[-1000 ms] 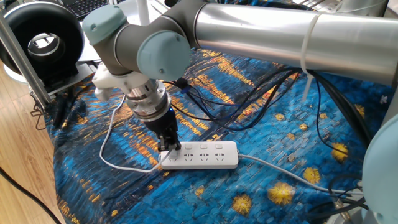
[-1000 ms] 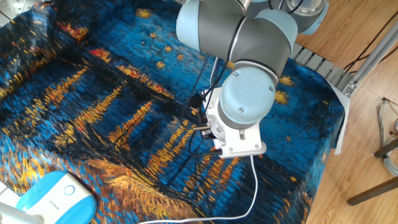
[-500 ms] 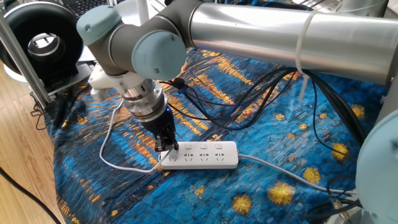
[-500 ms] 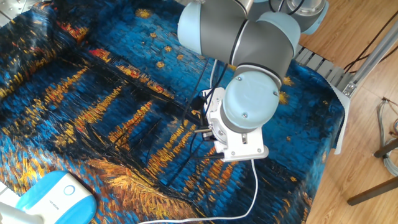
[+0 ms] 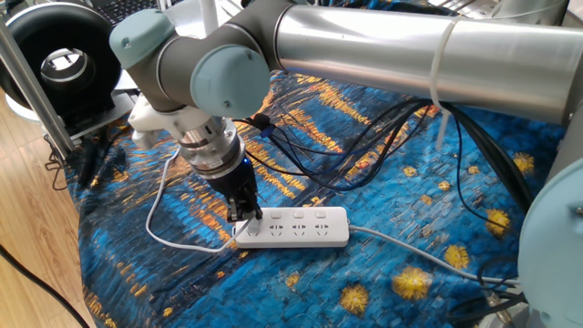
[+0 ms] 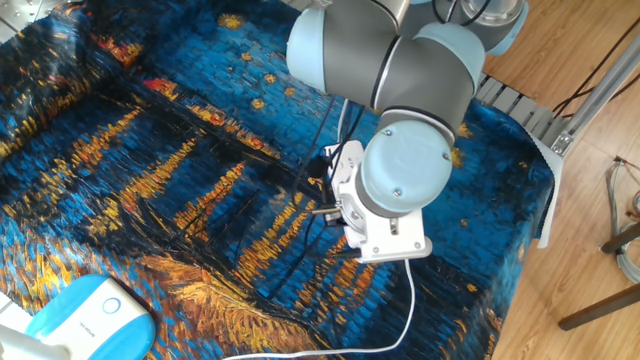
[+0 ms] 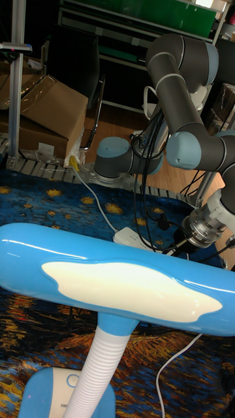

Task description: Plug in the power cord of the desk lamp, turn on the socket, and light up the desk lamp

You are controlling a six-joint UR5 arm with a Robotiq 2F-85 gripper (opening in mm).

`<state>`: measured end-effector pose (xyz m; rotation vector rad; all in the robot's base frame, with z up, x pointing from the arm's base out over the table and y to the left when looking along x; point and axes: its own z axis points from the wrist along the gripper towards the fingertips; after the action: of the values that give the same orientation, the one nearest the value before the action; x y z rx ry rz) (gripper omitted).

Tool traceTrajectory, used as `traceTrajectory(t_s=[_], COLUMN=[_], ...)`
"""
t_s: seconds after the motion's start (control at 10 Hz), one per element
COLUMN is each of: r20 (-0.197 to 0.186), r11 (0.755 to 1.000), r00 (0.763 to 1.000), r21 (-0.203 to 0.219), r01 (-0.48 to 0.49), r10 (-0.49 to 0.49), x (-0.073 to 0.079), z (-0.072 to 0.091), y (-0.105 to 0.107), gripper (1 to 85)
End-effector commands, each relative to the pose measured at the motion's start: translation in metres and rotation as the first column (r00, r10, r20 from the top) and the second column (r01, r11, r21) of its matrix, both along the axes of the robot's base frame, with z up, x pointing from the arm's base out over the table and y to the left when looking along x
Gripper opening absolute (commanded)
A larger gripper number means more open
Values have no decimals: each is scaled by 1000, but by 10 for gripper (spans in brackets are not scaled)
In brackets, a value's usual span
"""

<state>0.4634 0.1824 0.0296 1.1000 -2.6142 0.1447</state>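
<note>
The socket (image 5: 296,228) is a white strip lying on the blue patterned cloth. My gripper (image 5: 244,215) slants down at its left end, fingers closed together, tips at the strip's far edge. The power cord (image 5: 159,232) loops over the cloth and ends at that left end, and the fingers hide its plug. In the other fixed view the wrist covers the gripper, and the cord (image 6: 411,300) trails out below it. The desk lamp (image 7: 117,287) fills the tall view with its unlit blue and white head. Its base (image 6: 85,315) stands at the cloth's near corner.
A black ring-shaped device (image 5: 64,55) stands at the back left beside a metal frame post (image 5: 27,77). Black cables (image 5: 364,150) cross the cloth behind the strip. The strip's grey cable (image 5: 410,253) runs off right. Cardboard boxes (image 7: 39,111) sit beyond the table.
The wrist has shifted slightly left, but the fingers have stayed at the strip's left end. Cord, strip and lamp have not moved.
</note>
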Motion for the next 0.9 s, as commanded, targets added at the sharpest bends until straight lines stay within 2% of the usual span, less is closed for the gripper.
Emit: traceTrajectory(t_s=[0.0, 0.6, 0.8], r20=[-2, 7, 9], r11=[1000, 1000, 999], r00=[1000, 1000, 1000], r21=[-2, -6, -41], r01=[4, 14, 8], r10=[-4, -14, -7], x=[2, 4, 11], z=[-2, -9, -8], y=[1, 5, 2], gripper=[13, 13, 13])
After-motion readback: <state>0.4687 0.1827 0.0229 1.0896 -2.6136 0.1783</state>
